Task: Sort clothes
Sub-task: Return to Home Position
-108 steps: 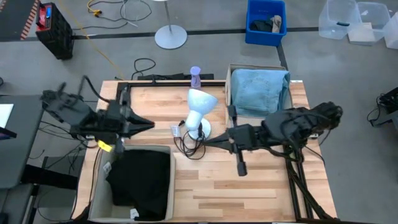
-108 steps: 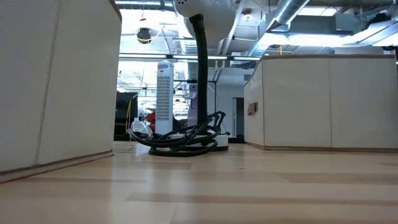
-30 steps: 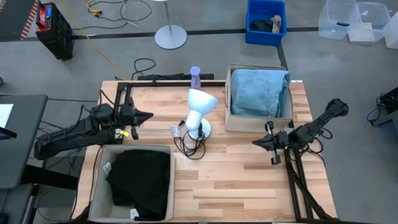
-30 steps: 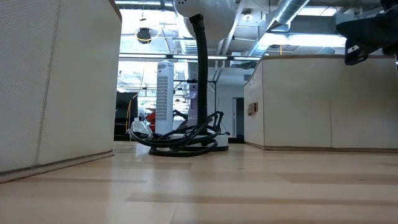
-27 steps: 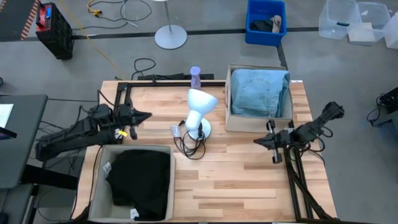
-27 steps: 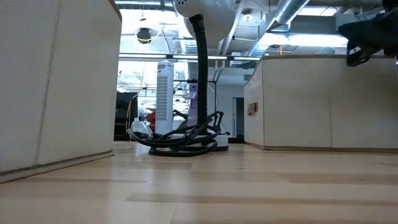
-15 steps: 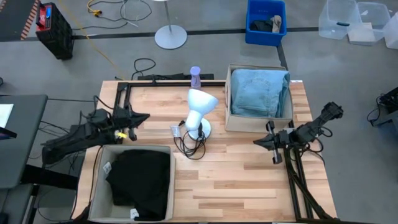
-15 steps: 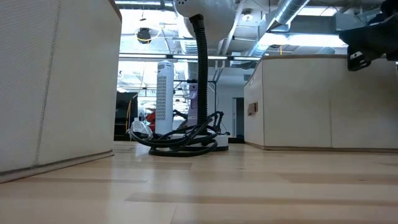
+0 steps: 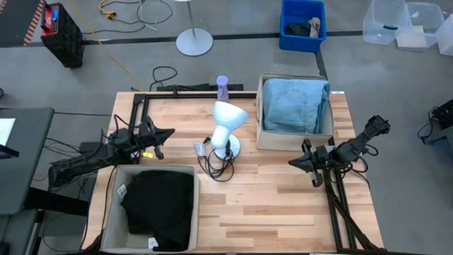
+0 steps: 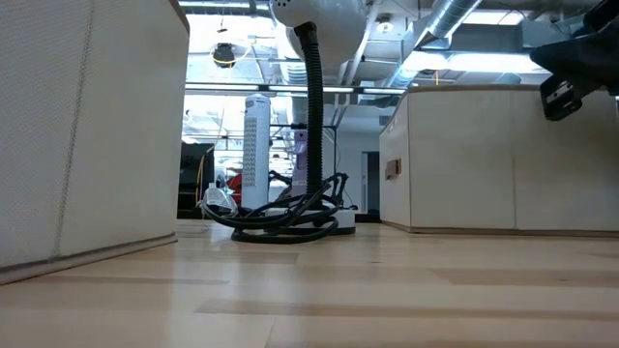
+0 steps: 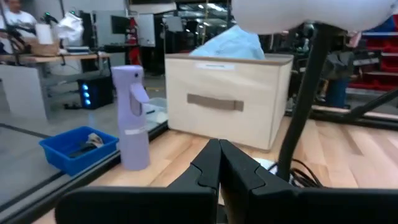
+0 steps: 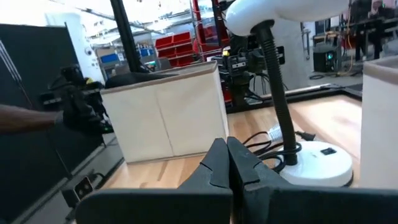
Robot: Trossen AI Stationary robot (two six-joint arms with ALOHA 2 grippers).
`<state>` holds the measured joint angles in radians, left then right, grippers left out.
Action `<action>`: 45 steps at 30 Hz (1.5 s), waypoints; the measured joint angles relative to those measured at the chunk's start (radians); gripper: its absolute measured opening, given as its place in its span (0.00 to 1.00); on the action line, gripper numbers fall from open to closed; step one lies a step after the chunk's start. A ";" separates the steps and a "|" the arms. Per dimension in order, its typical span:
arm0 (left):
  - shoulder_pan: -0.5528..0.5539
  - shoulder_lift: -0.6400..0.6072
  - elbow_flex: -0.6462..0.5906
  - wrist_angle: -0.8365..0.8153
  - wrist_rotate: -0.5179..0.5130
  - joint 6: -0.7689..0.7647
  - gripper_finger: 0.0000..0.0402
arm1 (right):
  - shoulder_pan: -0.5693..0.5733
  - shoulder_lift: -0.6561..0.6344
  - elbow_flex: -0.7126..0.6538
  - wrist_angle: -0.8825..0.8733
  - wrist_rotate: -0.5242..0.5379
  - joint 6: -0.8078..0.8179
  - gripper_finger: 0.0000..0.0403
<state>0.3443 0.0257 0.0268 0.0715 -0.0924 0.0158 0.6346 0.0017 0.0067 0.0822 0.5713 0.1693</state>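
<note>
Light blue denim jeans [image 9: 295, 104] lie folded in the beige box [image 9: 260, 134] at the table's far right; they also show in the left wrist view [image 11: 231, 43]. A black garment [image 9: 161, 207] lies in the beige box [image 9: 110, 212] at the near left. The green trousers and teal shirt are out of view. My left gripper [image 9: 168, 132] is shut and empty, just beyond the near-left box. My right gripper [image 9: 291, 161] is shut and empty near the table's right edge, before the jeans box.
A white desk lamp [image 9: 226, 127] with coiled black cord [image 9: 216, 166] stands mid-table. A lilac spray bottle [image 9: 223, 88] stands at the far edge. A blue bin [image 9: 302, 25] sits on the floor beyond. Bare wood lies in the table's near middle.
My left arm has sunk lower at the table's left edge, its gripper shifting slightly toward the table's far side. My right arm has sunk much lower, its gripper moving toward the table's right edge.
</note>
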 joint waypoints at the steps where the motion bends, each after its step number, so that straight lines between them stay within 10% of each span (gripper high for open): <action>1: 0.000 -0.001 -0.005 0.001 -0.008 0.000 0.00 | 0.000 0.000 0.000 0.000 0.001 -0.019 0.00; 13: 0.014 0.000 -0.012 -0.021 -0.087 -0.015 0.00 | -0.006 0.000 0.000 0.003 0.006 0.100 0.00; 24: 0.047 0.000 -0.013 -0.022 -0.116 -0.325 0.00 | -0.007 0.000 0.000 0.004 0.006 0.101 0.00; 33: 0.047 0.000 -0.014 -0.022 -0.116 -0.001 0.00 | -0.007 0.000 0.000 0.005 0.005 0.102 0.00; 45: 0.047 0.000 -0.014 -0.023 -0.114 -0.021 0.00 | -0.007 0.000 0.000 0.005 0.005 0.102 0.00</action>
<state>0.3908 0.0257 0.0128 0.0486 -0.2067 -0.0053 0.6281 0.0017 0.0063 0.0872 0.5766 0.2714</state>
